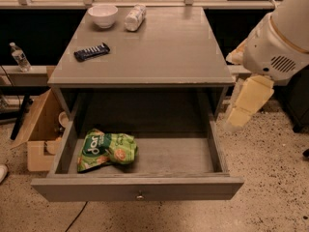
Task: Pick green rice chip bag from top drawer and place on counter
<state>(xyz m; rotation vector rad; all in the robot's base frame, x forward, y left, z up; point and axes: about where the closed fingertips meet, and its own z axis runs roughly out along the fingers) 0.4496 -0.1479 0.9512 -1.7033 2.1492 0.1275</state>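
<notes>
- Gripper (pixel 246 103) hangs outside the right wall of top drawer (pixel 96 190), below counter (pixel 159 52) edge; fully open.
- Green rice chip bag (pixel 107 150) lies flat in drawer's left front, long axis side to side; the reach likely runs left and down.

Light comes from overhead: the counter (pixel 159 47) carries a soft pale sheen, while the cavity beneath it sinks into deep shadow. The top drawer (pixel 137 187) dims toward its back. The gripper (pixel 246 103), just right of the counter, catches bright warm light.
</notes>
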